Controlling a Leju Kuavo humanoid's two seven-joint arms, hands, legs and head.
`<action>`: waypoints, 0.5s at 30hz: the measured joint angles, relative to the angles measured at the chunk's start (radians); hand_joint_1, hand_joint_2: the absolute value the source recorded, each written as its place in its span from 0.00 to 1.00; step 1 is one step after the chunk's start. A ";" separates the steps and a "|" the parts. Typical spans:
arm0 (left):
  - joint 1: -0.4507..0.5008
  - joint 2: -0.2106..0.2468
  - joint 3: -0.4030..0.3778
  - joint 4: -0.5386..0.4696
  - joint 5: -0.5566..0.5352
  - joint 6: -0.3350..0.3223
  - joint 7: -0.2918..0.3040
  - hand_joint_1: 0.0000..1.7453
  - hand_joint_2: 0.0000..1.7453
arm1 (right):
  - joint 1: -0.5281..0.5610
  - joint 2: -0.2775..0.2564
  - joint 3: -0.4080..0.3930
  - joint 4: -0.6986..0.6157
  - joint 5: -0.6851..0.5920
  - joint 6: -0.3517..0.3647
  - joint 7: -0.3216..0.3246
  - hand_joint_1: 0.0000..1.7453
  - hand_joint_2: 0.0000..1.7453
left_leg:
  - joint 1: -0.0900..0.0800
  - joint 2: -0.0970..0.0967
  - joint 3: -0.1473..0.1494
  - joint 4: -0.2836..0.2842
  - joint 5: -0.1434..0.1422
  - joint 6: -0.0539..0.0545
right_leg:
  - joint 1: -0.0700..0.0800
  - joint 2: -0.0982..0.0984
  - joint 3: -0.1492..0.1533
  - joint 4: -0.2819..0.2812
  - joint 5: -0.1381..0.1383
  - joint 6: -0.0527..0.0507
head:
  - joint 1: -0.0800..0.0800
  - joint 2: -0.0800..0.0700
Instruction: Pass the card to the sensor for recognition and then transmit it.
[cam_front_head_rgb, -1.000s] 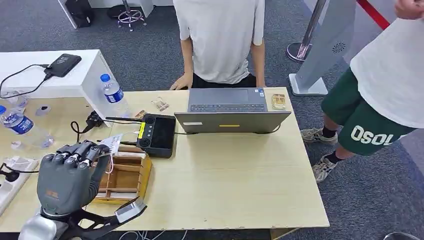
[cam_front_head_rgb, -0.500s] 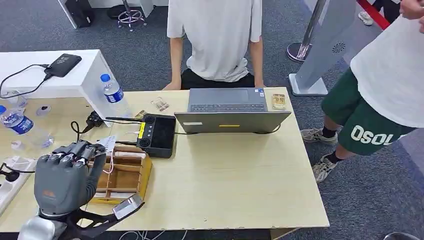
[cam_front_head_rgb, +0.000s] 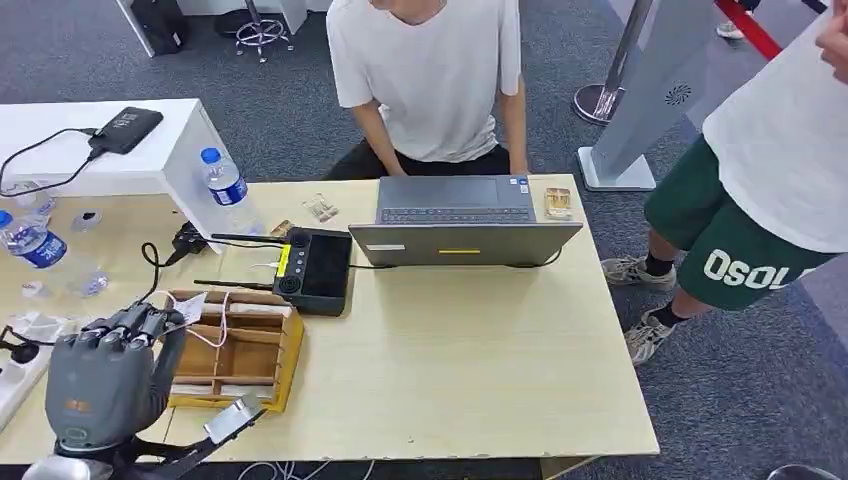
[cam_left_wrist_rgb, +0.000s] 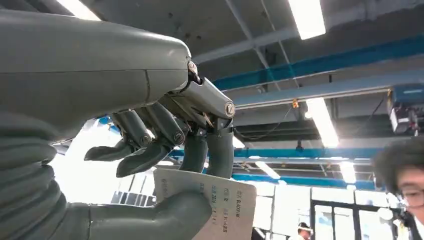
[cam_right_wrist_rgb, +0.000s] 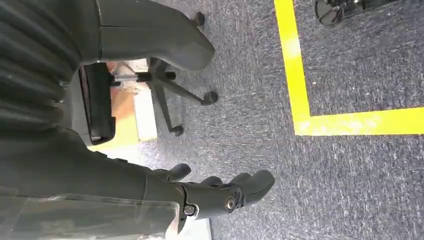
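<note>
Left hand (cam_left_wrist_rgb: 150, 150) is closed on the card (cam_left_wrist_rgb: 215, 202), pinched between thumb and fingers above the counter (cam_front_head_rgb: 450, 340). Thin, light and bendable, it is judged best held by one edge.

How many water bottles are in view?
2. One bottle stands at the table's far-left corner beside the white stand; the other bottle lies on the left side table. More may sit beyond the frame.

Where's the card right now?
The card is pinched in the left hand, at the table's near-left corner beside the wooden organizer tray.
</note>
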 joint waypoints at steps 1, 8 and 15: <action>0.007 0.001 0.006 -0.002 0.000 0.000 0.003 1.00 1.00 | 0.001 0.000 0.000 0.000 -0.003 -0.001 0.001 0.00 1.00 | 0.000 0.000 0.000 0.000 0.000 0.000 | 0.000 0.000 0.000 0.000 0.000 0.000 | 0.000 0.000; 0.135 -0.018 0.092 -0.088 0.000 0.036 -0.027 1.00 1.00 | 0.027 0.008 0.015 -0.028 -0.056 -0.039 0.013 0.00 1.00 | 0.000 0.001 -0.001 0.000 -0.001 0.001 | 0.000 0.001 0.000 0.000 -0.001 0.000 | 0.000 0.000; 0.213 -0.184 0.253 -0.192 0.004 0.071 -0.177 1.00 1.00 | 0.055 0.008 0.052 -0.072 -0.085 -0.054 0.018 0.00 1.00 | -0.001 0.001 -0.001 0.000 -0.003 0.003 | -0.001 0.001 0.000 0.000 -0.003 0.003 | 0.000 0.000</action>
